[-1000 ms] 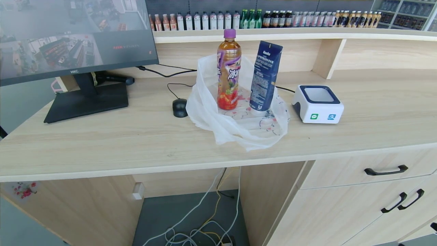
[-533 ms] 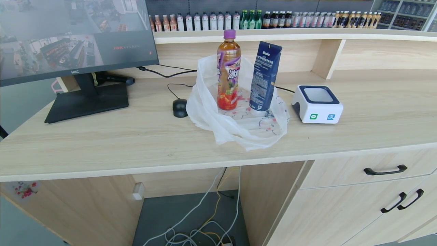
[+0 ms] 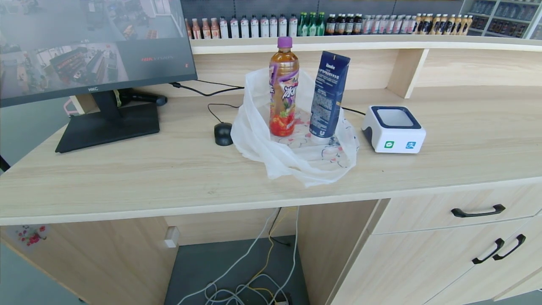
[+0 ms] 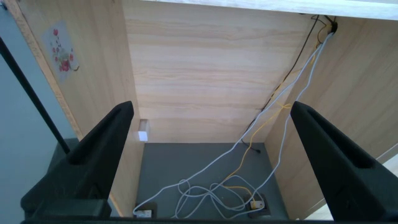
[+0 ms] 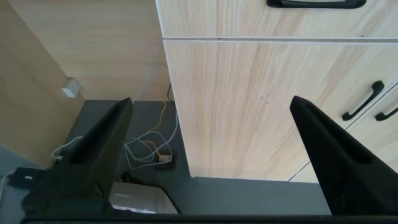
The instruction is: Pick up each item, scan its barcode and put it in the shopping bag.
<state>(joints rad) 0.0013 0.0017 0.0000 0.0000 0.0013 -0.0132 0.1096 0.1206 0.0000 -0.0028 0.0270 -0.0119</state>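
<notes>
A white plastic shopping bag [image 3: 292,156] lies open on the wooden counter [image 3: 127,178]. Inside it stand an orange drink bottle [image 3: 283,91] with a purple cap and a dark blue tube [image 3: 328,95], both upright. To the bag's right sits the white barcode scanner [image 3: 394,129] with a dark-rimmed window on top. My left gripper [image 4: 214,134] is open below the counter, facing the knee space with its cables [image 4: 249,168]. My right gripper [image 5: 211,127] is open too, low in front of the cabinet doors [image 5: 261,106].
A monitor [image 3: 91,46] on a black stand [image 3: 108,125] fills the counter's left. A black mouse [image 3: 223,133] lies left of the bag. A raised shelf [image 3: 364,42] runs behind, with bottles [image 3: 330,23] beyond. Drawers with black handles [image 3: 478,211] sit under the counter's right.
</notes>
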